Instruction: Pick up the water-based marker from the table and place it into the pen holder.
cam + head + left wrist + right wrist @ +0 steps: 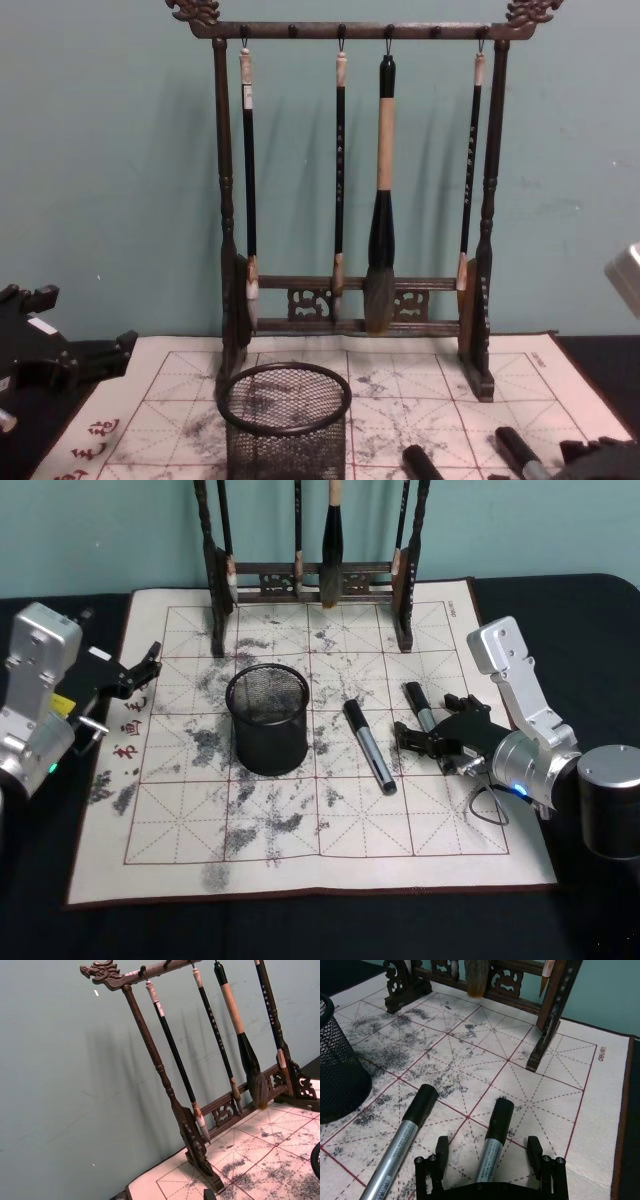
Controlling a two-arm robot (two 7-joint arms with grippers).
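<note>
Two markers lie on the ink-stained white grid calligraphy mat [300,850]. The likely target is the silver-barrelled, black-capped water-based marker [416,702] on the robot's right side. It lies flat with its long axis running away from the robot, cap at the far end.

The right gripper [430,722] is low over the marker's near end. Its fingers are spread wide, one on each side of the barrel and across its axis, and they do not touch it, as the right wrist view shows [495,1130]. Closing on the barrel looks like the next step.

The round black wire-mesh pen holder [265,745] stands upright at mid-mat, to the robot's left of the marker and well apart from it. A second, longer silver-and-black marker [368,745] lies between them, roughly parallel and close to the gripper's left finger. The carry has to pass over it and clear the holder's rim.

The tall dark wooden brush rack [310,580] stands at the far edge of the mat, behind the holder and out of the path. The left gripper [145,665] is parked at the mat's left edge with its fingers apart. It is farther from the marker than the right gripper.
</note>
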